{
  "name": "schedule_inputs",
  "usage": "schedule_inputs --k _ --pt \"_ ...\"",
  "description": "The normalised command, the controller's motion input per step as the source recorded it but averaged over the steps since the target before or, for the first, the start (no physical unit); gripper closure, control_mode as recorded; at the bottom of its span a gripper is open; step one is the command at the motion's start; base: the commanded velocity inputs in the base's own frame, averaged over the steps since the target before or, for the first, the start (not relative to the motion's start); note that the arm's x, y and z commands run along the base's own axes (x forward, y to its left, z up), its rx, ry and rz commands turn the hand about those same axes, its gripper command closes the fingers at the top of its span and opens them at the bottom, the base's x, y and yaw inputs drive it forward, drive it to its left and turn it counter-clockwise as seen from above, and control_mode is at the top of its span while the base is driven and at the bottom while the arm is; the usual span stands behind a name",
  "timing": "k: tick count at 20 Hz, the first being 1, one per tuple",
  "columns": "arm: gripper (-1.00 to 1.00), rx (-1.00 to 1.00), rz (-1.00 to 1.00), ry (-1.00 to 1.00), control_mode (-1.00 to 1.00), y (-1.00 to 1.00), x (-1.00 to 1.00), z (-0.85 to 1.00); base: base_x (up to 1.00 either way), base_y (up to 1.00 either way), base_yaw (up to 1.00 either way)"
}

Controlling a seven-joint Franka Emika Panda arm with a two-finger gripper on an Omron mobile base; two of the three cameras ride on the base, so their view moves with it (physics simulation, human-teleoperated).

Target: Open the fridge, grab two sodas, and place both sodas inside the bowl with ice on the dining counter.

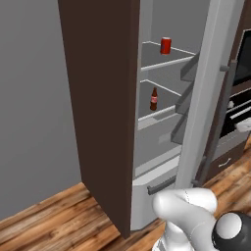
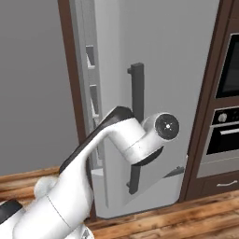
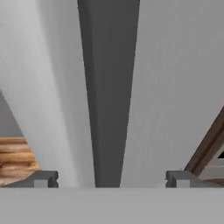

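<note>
upper shelf (image 1: pixel 166 62): grey, inside open fridge (image 1: pixel 162 122); carries red can (image 1: pixel 165 45), upright, near back right
middle shelf (image 1: pixel 157 115): grey; carries dark brown bottle (image 1: pixel 154 99) with red label, upright, near front edge
lower shelf (image 1: pixel 157 159): grey, contents not discernible
can vs bottle: separate shelves, well apart
floor (image 1: pixel 59 220): wood planks; fridge cabinet standing on it

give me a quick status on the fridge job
Hand open, fingers either side of the door handle. Fridge door open; red can and brown bottle on shelves. Half-open door blocking them.
</note>
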Motion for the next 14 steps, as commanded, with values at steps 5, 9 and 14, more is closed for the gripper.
schedule_inputs --k 5,9,14 --pt "-1.00 -0.44 0.06 -0.25 -1.00 0.91 -0.85 0.26 0.00 0.00 0.00" --pt "-1.00 -0.50 0.07 -0.25 -1.00 1.00 -0.39 0.26 0.00 0.00 0.00" --pt "-1.00 -0.50 0.04 -0.21 -1.00 1.00 -0.17 0.42 0.00 0.00 0.00"
